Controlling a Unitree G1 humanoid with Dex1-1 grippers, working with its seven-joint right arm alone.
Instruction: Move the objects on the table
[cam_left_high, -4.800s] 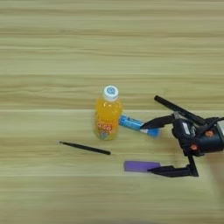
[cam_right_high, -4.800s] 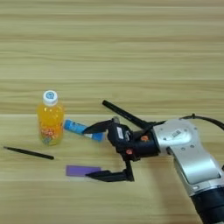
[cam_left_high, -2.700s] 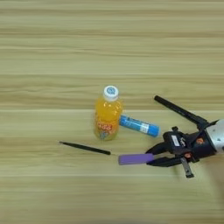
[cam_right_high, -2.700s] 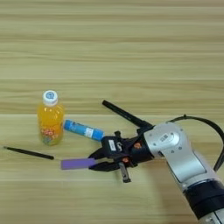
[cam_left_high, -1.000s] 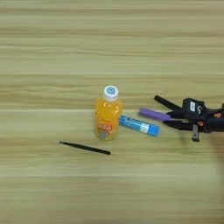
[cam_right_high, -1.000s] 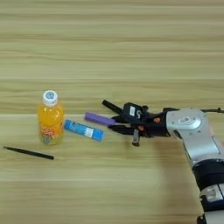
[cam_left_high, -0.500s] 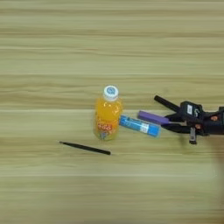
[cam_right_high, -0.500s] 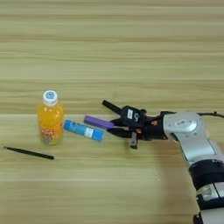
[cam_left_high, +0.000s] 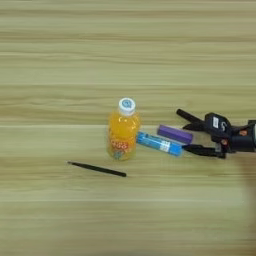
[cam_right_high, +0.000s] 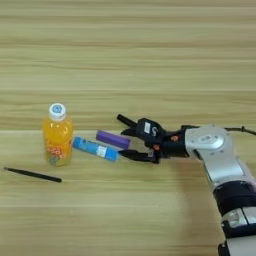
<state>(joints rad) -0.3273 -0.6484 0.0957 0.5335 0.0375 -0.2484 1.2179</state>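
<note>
An orange-juice bottle (cam_left_high: 123, 129) with a white cap stands upright near the middle of the table (cam_left_high: 60, 60). To its right lies a blue tube (cam_left_high: 160, 144), slanted on the wood. Just behind the tube rests a purple bar (cam_left_high: 175, 134). My right gripper (cam_right_high: 121, 136) reaches in from the right and is open, its two black fingers (cam_right_high: 131, 122) spread on either side of the bar's right end. A thin black marker pen (cam_left_high: 97, 169) lies to the front left of the bottle, well away from the gripper.
My silver forearm (cam_right_high: 220, 160) runs from the gripper to the lower right corner, with a black cable (cam_right_high: 242, 130) behind it. Bare wood stretches across the back and the left of the table.
The gripper carried the purple bar from in front of the tube up to behind it. Over the last second the bar sank slightly, and the bottle, tube and pen stayed put.
</note>
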